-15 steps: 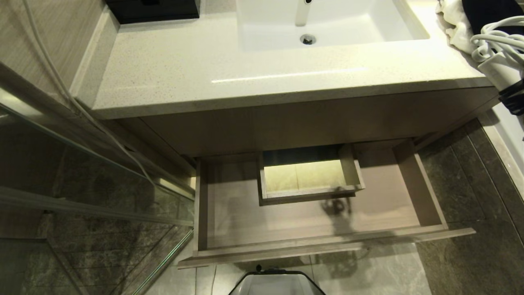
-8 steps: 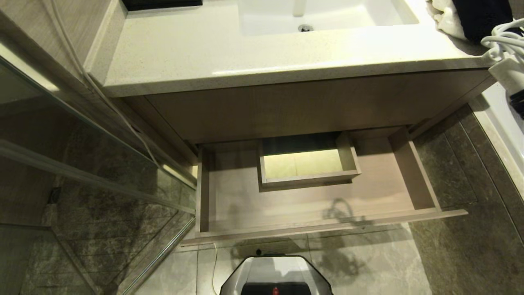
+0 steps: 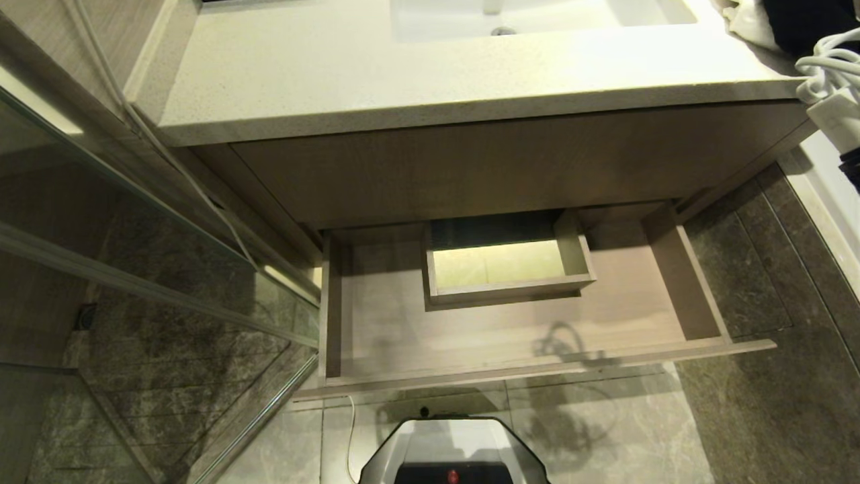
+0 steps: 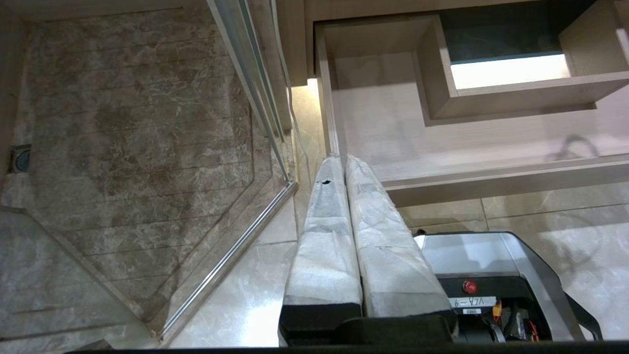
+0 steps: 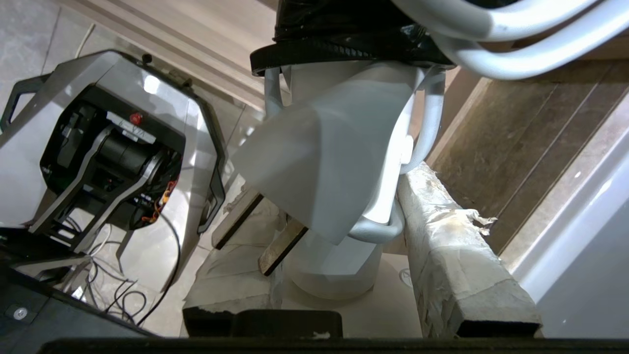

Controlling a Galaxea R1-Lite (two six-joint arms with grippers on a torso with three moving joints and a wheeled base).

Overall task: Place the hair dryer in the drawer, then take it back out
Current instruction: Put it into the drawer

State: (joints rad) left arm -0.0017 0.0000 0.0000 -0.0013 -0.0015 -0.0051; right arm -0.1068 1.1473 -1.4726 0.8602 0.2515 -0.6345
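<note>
The white hair dryer [image 3: 838,111] hangs at the head view's far right edge, level with the counter's corner, its white cord [image 3: 825,62] looped above it. In the right wrist view its body [image 5: 339,162] sits between the taped fingers [image 5: 444,236] of my right gripper [image 5: 334,206], which is shut on it; a black tie [image 5: 344,29] binds the cord. The drawer [image 3: 537,372] stands pulled out and holds nothing, with a boxed cut-out [image 3: 504,290] at its middle back. My left gripper [image 4: 340,160] is shut and parked near the drawer's left front corner [image 4: 491,178].
The speckled counter [image 3: 403,74] with a white sink [image 3: 537,13] overhangs the drawer. A white towel [image 3: 739,23] lies at the counter's right end. A glass shower door [image 3: 134,282] runs along the left. My base [image 3: 453,450] stands just before the drawer front.
The whole head view has shifted: the vanity has slid up the picture and more of my base shows. The hair dryer stays held at the right edge; the drawer stays open.
</note>
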